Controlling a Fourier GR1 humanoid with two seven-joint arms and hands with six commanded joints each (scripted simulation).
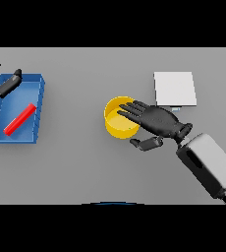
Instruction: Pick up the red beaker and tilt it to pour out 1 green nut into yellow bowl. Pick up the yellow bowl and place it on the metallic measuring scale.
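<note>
Head view only here. The yellow bowl sat on the grey surface just right of the frame's middle. The right robot hand came in from the lower right and lay over the bowl's right side, fingers stretched out flat across the rim and the thumb sticking out below, just beside the bowl's outer wall, so it was released and not really grasping anything.

Over at the left edge there was a blue tray with the red beaker lying on its side in it, slanted. The left robot hand showed at the tray's upper left corner, fingers relaxed, holding nothing.

The metallic measuring scale was a pale square at upper right, just beyond the right robot hand.
</note>
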